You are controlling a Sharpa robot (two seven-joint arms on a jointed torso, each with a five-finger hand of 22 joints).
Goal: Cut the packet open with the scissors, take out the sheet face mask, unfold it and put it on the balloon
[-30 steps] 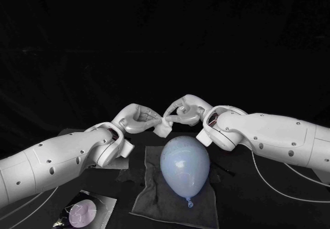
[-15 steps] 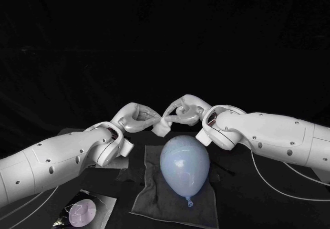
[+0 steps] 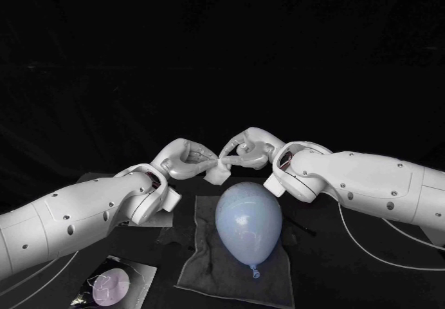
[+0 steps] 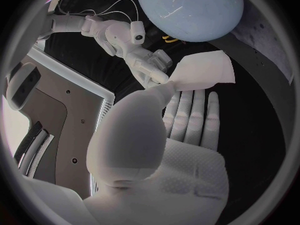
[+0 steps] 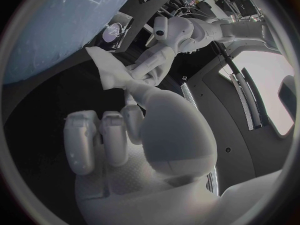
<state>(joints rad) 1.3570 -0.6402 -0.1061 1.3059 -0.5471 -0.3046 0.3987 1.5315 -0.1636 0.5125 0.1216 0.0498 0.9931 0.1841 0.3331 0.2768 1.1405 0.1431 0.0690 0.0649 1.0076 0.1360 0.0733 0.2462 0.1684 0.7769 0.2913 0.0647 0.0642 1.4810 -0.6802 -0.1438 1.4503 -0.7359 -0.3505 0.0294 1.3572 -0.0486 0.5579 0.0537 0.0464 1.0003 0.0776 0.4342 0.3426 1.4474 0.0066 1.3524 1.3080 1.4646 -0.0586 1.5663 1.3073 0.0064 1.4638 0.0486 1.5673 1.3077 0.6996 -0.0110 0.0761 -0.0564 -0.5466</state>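
Little has shifted in the last second: the folded sheet face mask (image 3: 220,172) has drawn slightly toward the left hand (image 3: 186,158). That hand and the right hand (image 3: 249,149) pinch it in their fingers, at twelve o'clock from the balloon (image 3: 249,222). Unfolding seems in hand; next, the edges need pulling apart. The packet (image 3: 113,283), at seven o'clock, bears no readable writing.

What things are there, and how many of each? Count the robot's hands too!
balloon: 1
sheet mask: 1
grey cloth under the balloon: 1
packet: 1
Robot hands, both pinching the sheet mask: 2, the left hand and the right hand
Total: 6
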